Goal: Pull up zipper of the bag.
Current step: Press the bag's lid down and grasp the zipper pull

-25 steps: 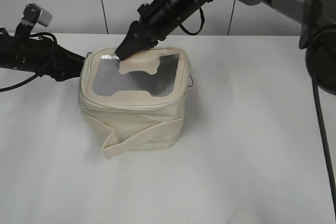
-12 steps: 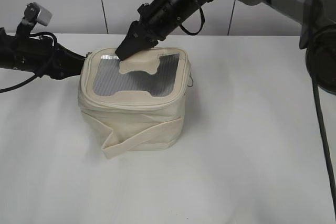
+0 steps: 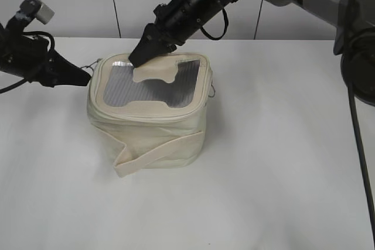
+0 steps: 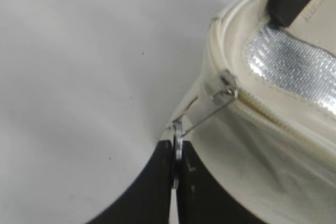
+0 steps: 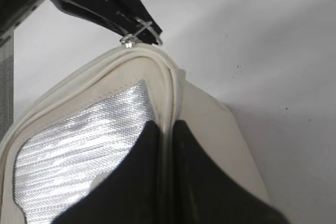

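two grippers (image 4: 176, 169) (image 5: 164, 145) clamped, zipper ring (image 4: 178, 139), bag (image 3: 149, 118) rim

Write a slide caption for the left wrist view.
Left gripper pinches the zipper's ring pull, drawing it taut from the cream bag.

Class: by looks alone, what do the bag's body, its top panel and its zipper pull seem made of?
Bag: cream woven cloth, matte, with stitched seams. Top panel: silvery, finely ribbed sheet, perhaps foil-backed plastic. Zipper pull: thin bright wire ring, likely metal, from its glint.
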You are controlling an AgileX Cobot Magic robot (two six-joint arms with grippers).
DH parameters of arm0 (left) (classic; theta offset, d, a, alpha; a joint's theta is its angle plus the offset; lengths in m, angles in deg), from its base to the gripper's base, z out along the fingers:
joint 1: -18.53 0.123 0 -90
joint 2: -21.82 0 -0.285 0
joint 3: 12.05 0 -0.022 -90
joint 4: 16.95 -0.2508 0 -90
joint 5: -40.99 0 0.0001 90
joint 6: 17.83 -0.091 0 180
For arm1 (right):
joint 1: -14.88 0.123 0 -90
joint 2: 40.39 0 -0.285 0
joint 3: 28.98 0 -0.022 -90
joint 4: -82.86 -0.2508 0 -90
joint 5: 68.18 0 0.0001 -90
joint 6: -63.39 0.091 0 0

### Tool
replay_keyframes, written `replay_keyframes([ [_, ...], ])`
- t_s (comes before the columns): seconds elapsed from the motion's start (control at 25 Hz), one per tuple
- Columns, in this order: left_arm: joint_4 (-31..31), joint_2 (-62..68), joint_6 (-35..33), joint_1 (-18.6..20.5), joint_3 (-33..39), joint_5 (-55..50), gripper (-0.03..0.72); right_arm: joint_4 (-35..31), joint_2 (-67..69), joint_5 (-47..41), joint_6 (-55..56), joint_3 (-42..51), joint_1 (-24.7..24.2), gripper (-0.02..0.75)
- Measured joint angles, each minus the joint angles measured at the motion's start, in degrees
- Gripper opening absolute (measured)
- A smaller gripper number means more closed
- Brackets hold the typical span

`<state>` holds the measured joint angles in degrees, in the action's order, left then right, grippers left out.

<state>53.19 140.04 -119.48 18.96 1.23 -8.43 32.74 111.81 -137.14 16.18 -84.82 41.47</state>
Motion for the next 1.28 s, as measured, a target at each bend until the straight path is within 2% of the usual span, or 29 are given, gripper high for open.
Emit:
replay_keyframes([
  [0.16,-10.73,-3.98,14.69,-0.07,0.14,-0.17,-0.008,0.06,0.00,0.11,1.71,0.00,0.00,0.052],
  [0.28,-13.87,-7.67,21.32,-0.09,2.29,-1.05,-0.008,0.06,0.00,0.27,3.11,0.00,0.00,0.052],
  [0.48,-14.82,-17.70,23.43,-1.02,11.38,1.82,-0.008,0.06,0.00,0.52,4.92,0.00,0.16,0.051],
  [0.8,-14.90,-29.20,25.24,-4.90,25.58,7.16,-0.008,0.06,0.00,0.66,7.86,0.00,0.16,0.051],
  [0.96,-14.49,-30.91,26.95,-10.97,27.53,6.12,-0.008,0.06,0.00,0.81,9.64,0.00,0.11,0.050],
  [1.08,-11.01,-30.96,27.16,-18.80,27.54,9.23,-0.008,0.00,0.00,0.81,9.96,0.00,0.11,0.050],
  [1.28,-3.90,-29.50,27.36,-33.03,27.64,22.22,-0.008,-0.12,0.00,0.75,10.06,0.00,0.00,0.048],
])
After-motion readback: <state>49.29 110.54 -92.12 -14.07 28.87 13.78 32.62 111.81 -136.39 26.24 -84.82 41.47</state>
